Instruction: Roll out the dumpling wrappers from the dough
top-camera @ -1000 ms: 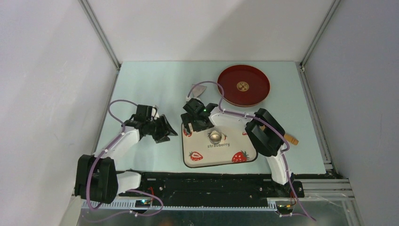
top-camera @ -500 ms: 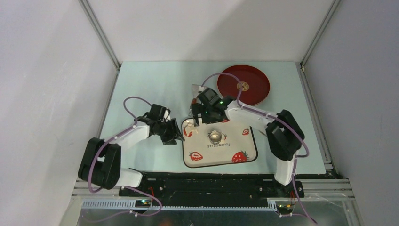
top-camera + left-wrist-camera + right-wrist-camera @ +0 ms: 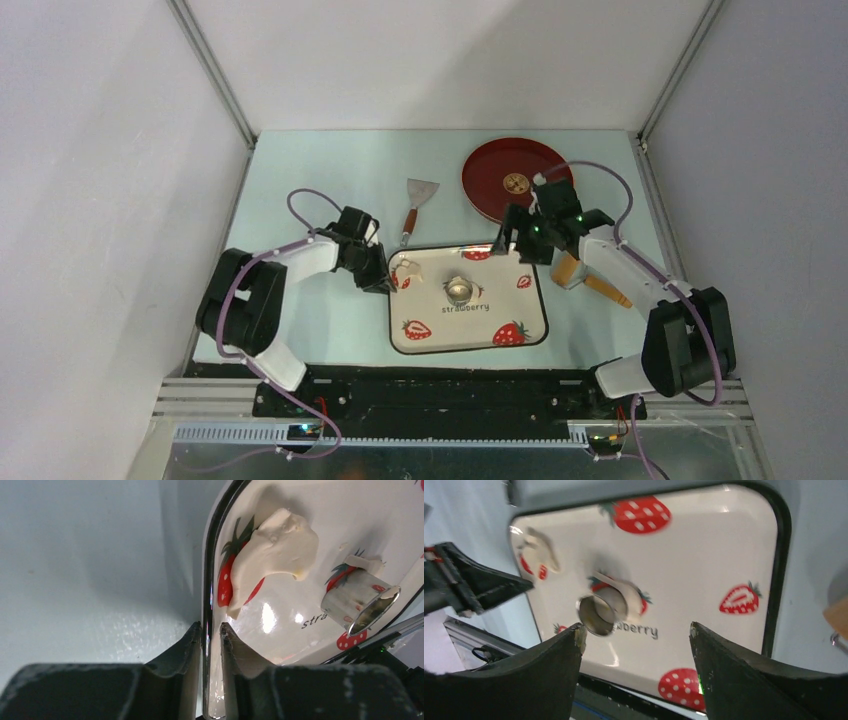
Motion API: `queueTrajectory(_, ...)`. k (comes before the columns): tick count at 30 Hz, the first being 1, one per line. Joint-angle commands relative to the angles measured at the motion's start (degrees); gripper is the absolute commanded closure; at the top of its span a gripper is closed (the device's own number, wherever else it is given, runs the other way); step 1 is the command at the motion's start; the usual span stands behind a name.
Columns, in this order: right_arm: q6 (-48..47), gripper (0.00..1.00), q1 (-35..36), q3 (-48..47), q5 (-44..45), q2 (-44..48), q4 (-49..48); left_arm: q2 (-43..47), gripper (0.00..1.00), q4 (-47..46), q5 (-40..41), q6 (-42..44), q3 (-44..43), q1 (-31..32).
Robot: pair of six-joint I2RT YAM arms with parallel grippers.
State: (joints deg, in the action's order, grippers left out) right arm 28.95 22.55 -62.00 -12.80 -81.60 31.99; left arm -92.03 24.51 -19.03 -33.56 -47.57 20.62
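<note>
Pinching the tray (image 3: 206,575) by its left rim, the left gripper (image 3: 210,630) has its jaws clamped on that edge. The right gripper (image 3: 637,626) hangs at the tray's upper right, jaws wide apart, empty. The dough (image 3: 275,547) lies flattened at the tray's upper left, near the cutter ring (image 3: 357,602). Risks: the thin rim slips from the pinch, or the tray tilts and the ring slides into the dough. A reach for the rolling pin (image 3: 592,280) at right could bump the red plate (image 3: 545,200).
</note>
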Motion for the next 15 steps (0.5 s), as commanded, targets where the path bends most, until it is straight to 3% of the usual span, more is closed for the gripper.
queueTrajectory(1,0.72,0.25,-3.58,7.12,-10.47,1.95,-0.23,-2.26,0.76,-1.22,-0.26,2.45,-3.19,0.39)
queueTrajectory(4,2.32,0.39,-4.89,11.06,-15.13,0.16,-3.29,-3.34,0.77,-1.22,-0.18,2.48,-3.85,0.39)
queueTrajectory(15,6.87,0.6,-4.25,12.78,-23.56,-11.43,-12.39,-4.84,0.78,-1.29,-0.76,3.11,-4.6,0.44)
